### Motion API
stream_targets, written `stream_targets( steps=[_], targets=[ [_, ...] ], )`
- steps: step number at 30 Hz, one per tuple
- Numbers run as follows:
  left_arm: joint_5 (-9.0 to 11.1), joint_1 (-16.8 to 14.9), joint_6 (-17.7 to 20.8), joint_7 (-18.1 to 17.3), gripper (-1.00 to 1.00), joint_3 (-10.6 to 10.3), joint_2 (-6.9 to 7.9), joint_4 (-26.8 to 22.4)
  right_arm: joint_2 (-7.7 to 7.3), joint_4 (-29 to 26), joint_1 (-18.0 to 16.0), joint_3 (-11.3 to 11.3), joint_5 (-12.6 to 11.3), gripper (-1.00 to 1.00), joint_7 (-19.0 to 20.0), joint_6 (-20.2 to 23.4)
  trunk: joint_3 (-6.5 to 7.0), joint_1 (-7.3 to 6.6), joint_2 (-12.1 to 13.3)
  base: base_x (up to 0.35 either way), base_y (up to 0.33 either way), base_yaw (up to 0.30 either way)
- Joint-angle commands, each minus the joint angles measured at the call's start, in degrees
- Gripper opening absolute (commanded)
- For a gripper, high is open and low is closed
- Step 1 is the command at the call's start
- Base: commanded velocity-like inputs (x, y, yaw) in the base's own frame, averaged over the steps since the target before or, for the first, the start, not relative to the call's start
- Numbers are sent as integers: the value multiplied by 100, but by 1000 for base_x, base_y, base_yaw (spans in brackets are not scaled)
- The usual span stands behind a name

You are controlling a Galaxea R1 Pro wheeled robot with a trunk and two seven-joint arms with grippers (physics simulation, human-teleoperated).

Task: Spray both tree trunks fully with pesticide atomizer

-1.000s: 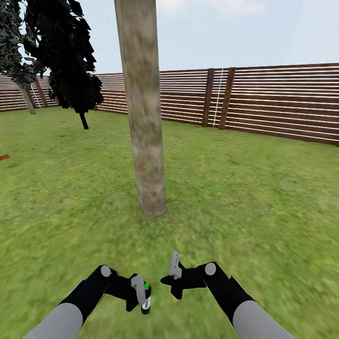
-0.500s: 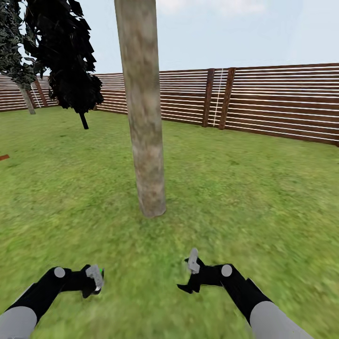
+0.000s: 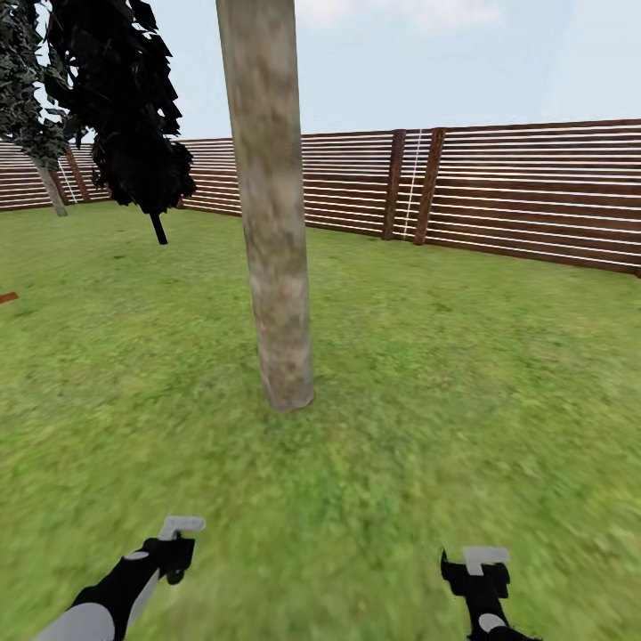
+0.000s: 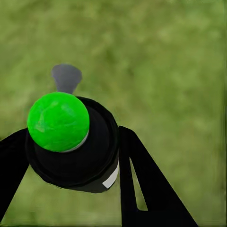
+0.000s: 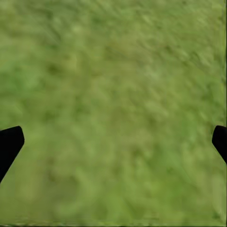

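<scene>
While right gripper [image 5: 113, 142] gapes, left gripper [image 4: 71, 156] pinches atomizer [image 4: 71, 142] between fingers.

Dark cone-shaped tree [image 3: 133, 116], pale blue sky [image 3: 463, 62]

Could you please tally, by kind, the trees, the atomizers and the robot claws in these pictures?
Pale-trunked trees: 1, tree trunk
Dark trees: 2
Atomizers: 1, pesticide atomizer in the left claw
Claws: 2, with the right claw
Total: 6
</scene>
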Motion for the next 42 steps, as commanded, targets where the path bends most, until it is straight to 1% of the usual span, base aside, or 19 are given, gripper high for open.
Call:
stream_targets(
  steps=[1, 6, 8, 9, 12, 14, 15, 16, 19, 29, 36, 39, 42],
  targets=[
    [-7, -2, 66, -45, -100, 37, -10, -27, 7, 14, 54, -27, -19, 100, -32, -30, -5, -1, -2, 21, 0, 0],
    [-9, -9, 104, -54, -100, 3, -28, -32, 15, 25, 105, -28, -56, 100, -20, -35, -5, -1, -2, 250, -34, 0],
    [-19, -29, 134, -54, -100, 1, -134, -32, 15, 25, 142, -32, -58, 100, -23, -32, -5, -1, -2, 298, -128, 0],
    [-26, -43, 211, -52, -100, 0, -220, -39, 15, 26, 165, -35, -62, 100, -23, -31, -5, -1, -2, 291, -169, 0],
    [-18, -82, 437, -49, -100, 3, -312, -54, 15, 21, 185, -37, -65, 100, -24, -36, -5, -1, -2, 286, -187, 0],
    [-13, -94, 498, -46, -100, 7, -369, -68, 15, 21, 189, -37, -66, 100, -25, -37, -5, -1, -2, 276, -198, 0],
    [-17, -104, 519, -40, -100, 2, -456, -77, 15, 24, 190, -37, -66, 100, -25, -35, -5, -1, -2, 231, -223, 0],
    [-18, -84, 527, -40, -100, 9, -482, -253, 16, 26, 194, -37, -66, 100, -24, -32, -5, -1, -2, 259, -222, 0],
    [-7, -52, 524, -44, -100, 14, -484, -404, 18, 26, 198, -37, -66, 100, -29, -33, -5, -1, -2, 290, -174, 0],
    [-9, -16, 507, -41, -100, 8, -502, -454, 15, 26, 199, -37, -67, 100, -33, -31, -5, -1, -2, 332, -20, -4],
    [-11, -10, 461, -39, -100, 8, -545, -463, 15, 26, 199, -37, -70, 100, -33, -31, -5, -1, -2, 325, 66, -210],
    [-9, -25, 486, -42, -100, 8, -548, -483, 15, 26, 199, -37, -70, 100, -33, -31, -5, -1, -2, 8, 62, -262],
    [-3, -68, 523, -45, -100, 8, -563, -744, 15, 26, 199, -37, -71, 100, -33, -31, -5, -1, -2, -194, 22, -264]
  ],
)
